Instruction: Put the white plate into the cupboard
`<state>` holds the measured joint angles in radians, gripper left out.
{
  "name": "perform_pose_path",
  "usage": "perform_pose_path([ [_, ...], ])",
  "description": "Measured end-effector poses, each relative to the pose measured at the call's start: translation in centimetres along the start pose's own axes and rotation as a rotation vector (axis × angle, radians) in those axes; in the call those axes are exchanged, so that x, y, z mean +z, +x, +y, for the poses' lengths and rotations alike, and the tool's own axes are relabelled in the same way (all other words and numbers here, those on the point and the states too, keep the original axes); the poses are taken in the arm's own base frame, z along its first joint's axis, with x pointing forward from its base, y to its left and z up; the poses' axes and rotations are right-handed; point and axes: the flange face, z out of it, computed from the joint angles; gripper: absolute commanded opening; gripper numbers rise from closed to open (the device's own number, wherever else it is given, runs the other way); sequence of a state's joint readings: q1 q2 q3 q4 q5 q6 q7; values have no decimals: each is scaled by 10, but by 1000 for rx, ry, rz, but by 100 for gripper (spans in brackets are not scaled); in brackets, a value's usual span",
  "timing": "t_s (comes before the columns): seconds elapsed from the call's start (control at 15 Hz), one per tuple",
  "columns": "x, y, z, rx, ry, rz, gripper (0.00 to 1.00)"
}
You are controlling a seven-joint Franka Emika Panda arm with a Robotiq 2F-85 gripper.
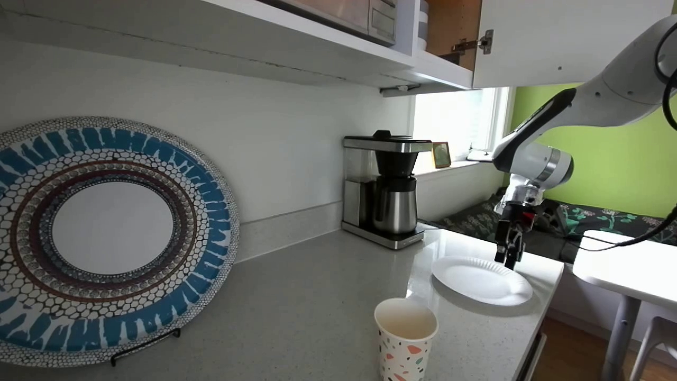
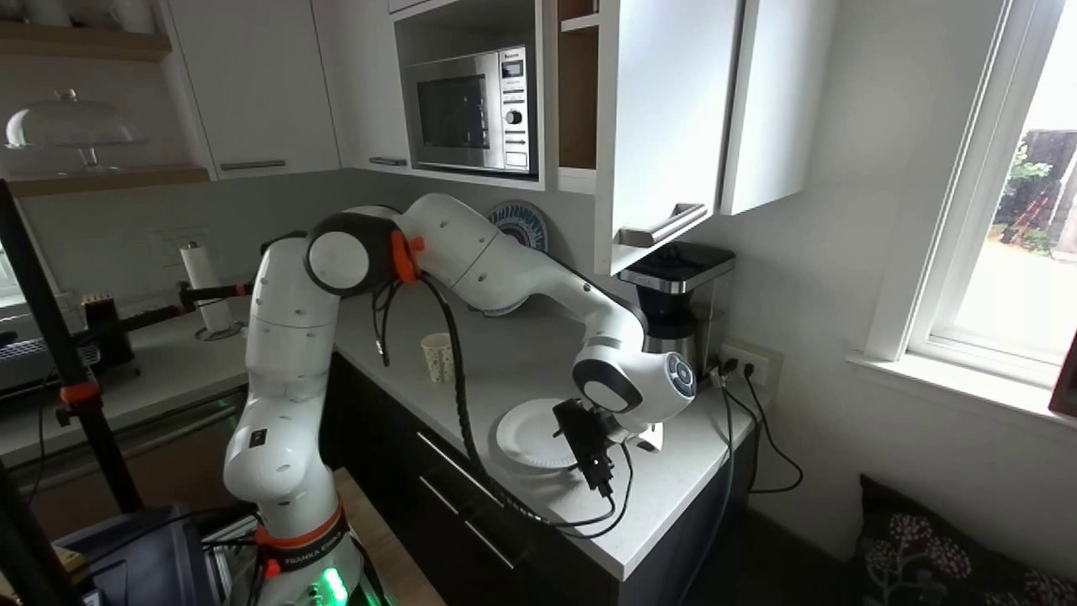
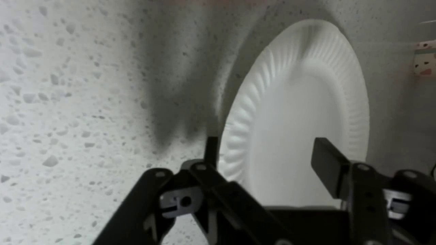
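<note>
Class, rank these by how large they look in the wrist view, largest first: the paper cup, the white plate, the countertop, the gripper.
Largest: countertop.
Middle, unranked: white plate and gripper; the gripper is nearer the camera and runs off the bottom edge.
Smallest: paper cup, cut off at the right edge.

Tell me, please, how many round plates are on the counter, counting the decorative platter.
2. The white plate lies near the end of the counter; the decorative platter stands on edge by the wall. Others may be hidden.
</note>
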<state>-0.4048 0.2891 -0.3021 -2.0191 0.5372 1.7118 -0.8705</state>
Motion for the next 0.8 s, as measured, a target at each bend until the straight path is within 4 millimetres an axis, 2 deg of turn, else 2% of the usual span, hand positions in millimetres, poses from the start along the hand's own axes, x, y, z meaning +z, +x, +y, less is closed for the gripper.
perform_pose_path([
  [0.33, 4, 7, 9, 26, 30, -3, 4],
  [0.47, 6, 7, 13, 35, 39, -5, 0],
  [0.8, 9, 10, 13, 38, 75, -21, 0],
])
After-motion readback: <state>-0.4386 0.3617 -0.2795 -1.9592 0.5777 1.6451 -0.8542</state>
